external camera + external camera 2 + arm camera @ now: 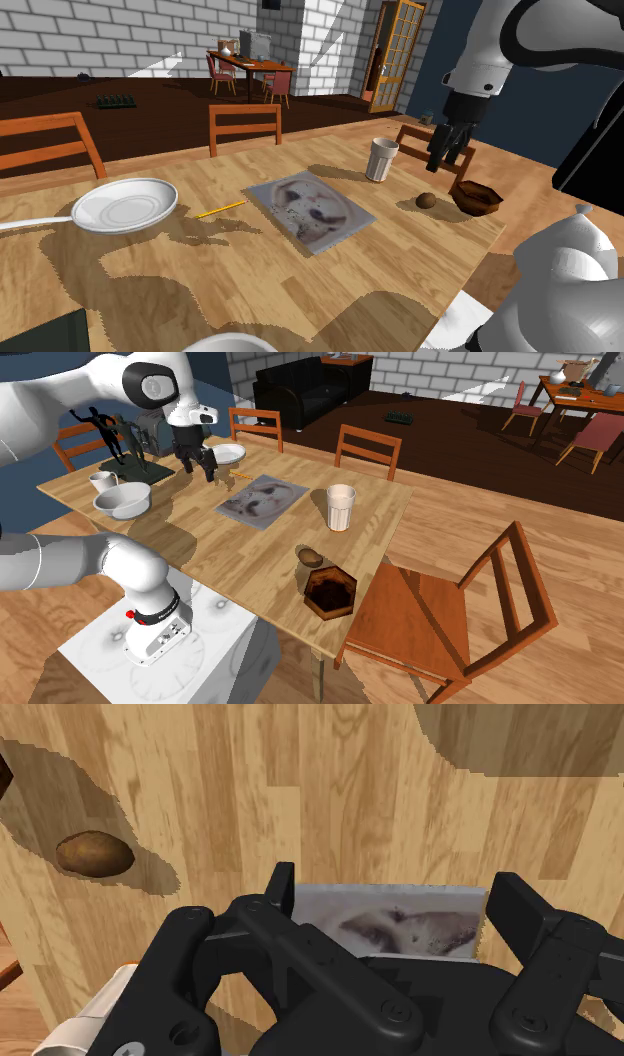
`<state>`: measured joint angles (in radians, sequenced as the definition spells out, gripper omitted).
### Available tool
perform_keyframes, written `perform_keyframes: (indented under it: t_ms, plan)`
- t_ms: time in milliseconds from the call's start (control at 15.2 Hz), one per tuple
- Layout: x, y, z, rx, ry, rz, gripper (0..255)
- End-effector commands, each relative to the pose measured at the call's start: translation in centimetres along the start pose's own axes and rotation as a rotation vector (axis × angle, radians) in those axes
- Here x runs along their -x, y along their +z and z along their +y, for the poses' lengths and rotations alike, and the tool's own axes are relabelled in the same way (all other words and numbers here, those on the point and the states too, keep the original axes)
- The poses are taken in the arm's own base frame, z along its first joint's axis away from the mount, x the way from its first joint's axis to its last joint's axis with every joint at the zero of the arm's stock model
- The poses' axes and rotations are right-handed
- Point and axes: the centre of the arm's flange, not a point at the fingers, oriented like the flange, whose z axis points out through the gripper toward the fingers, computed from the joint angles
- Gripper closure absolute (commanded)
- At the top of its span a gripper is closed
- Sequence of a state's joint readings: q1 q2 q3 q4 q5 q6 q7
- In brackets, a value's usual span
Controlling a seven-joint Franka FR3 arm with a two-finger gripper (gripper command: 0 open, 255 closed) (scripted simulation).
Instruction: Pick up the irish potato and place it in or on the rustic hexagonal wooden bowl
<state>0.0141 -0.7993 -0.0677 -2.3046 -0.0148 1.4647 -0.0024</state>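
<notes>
Potato (426, 200), just one, lies near one bowl (480, 208).

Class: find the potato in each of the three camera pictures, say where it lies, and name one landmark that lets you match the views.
Shoulder view: the potato lies on the table, beside the dark hexagonal bowl.
Second exterior view: the potato lies between the cup and the bowl.
Wrist view: the potato lies off to one side of the open gripper.
Shared landmark: the grey printed mat.
</notes>
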Motion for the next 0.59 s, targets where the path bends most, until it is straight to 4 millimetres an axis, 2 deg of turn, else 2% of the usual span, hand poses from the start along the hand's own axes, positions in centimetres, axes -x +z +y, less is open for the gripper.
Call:
perform_keyframes:
  t_ms: [0,528]
  plan:
    - [0.0,0.0,0.0,0.0,0.0,0.0,0]
    - [0.4,5.6,8.6,0.015,-0.272,-0.022,0]
